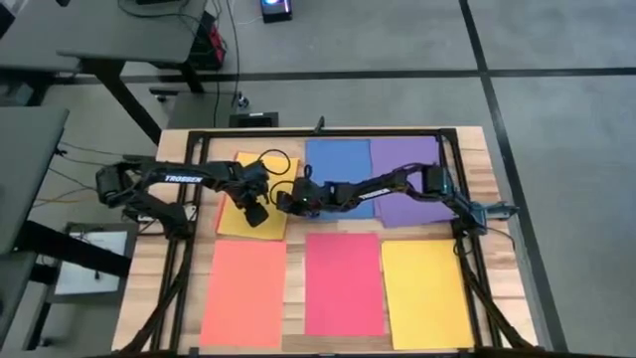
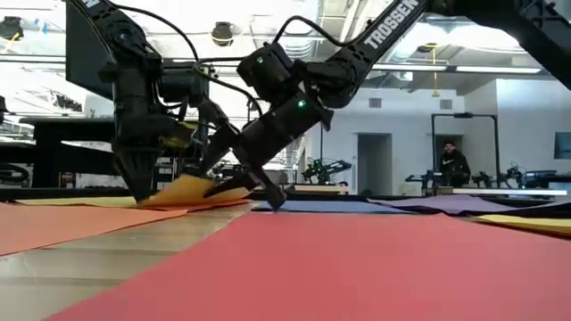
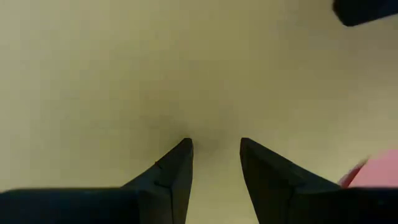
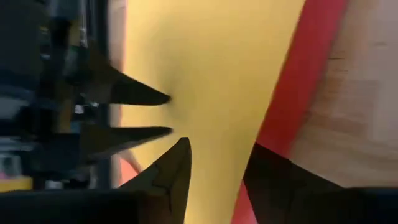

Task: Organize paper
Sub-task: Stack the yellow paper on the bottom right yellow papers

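1. The wooden table (image 1: 492, 179) is carrying six sheets of paper in two rows: yellow, blue (image 1: 338, 159) and purple (image 1: 405, 159) at the back, salmon-orange (image 1: 243, 293), pink-red (image 1: 344, 283) and yellow (image 1: 425, 293) in front.
2. The back-left yellow sheet (image 1: 231, 217), lying over a red one (image 4: 311, 81), is lifting at its edge beside the blue sheet.
3. The left gripper (image 3: 214, 149) is pressing onto that yellow sheet, fingers parted, grasping nothing.
4. The right gripper (image 4: 217, 162) is working the raised edge, fingers spread around it, not clamped.
5. Thin, floppy, slippery stuff, I'd judge: pinch a lifted edge.
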### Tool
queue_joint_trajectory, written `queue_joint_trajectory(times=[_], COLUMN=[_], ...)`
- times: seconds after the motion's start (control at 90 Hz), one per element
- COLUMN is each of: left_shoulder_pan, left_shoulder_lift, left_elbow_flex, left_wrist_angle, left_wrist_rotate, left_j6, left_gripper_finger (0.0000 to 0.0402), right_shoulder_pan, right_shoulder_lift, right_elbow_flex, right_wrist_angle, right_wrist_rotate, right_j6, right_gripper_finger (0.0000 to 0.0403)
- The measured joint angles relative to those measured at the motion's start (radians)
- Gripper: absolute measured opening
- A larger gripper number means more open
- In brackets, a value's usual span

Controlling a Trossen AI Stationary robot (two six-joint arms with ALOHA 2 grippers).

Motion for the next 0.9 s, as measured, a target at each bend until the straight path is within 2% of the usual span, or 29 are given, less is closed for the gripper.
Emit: queue_joint_trajectory(times=[0.222, 0.278, 0.356, 0.4, 0.589, 0.756, 0.9], left_shoulder_pan=[-0.008, -0.012, -0.016, -0.018, -0.019, -0.019, -0.019], left_shoulder_lift=[0.000, 0.000, 0.000, -0.008, -0.100, -0.230, -0.353], left_elbow_flex=[0.000, 0.002, 0.025, 0.046, 0.177, 0.311, 0.363], left_wrist_angle=[0.002, -0.006, -0.051, -0.080, -0.240, -0.398, -0.447], left_wrist_rotate=[0.007, 0.007, 0.009, 0.010, 0.013, 0.012, 0.010], left_j6=[0.040, 0.053, 0.064, 0.071, 0.072, 0.034, -0.035], left_gripper_finger=[0.0118, 0.0118, 0.0118, 0.0118, 0.0118, 0.0118, 0.0118], right_shoulder_pan=[-0.005, -0.009, -0.011, -0.011, -0.010, -0.012, -0.008], right_shoulder_lift=[0.008, 0.008, 0.008, 0.006, -0.041, -0.193, -0.287], right_elbow_flex=[0.002, 0.003, 0.003, 0.003, -0.005, -0.003, -0.003], right_wrist_angle=[-0.010, -0.017, -0.035, -0.036, -0.111, -0.199, -0.244], right_wrist_rotate=[0.066, 0.055, 0.043, 0.042, 0.040, 0.041, 0.041], right_j6=[0.013, 0.012, -0.040, -0.075, -0.184, -0.304, -0.362], right_gripper_finger=[0.0108, 0.0085, 0.0028, 0.0012, 0.0001, 0.0000, 0.0000])
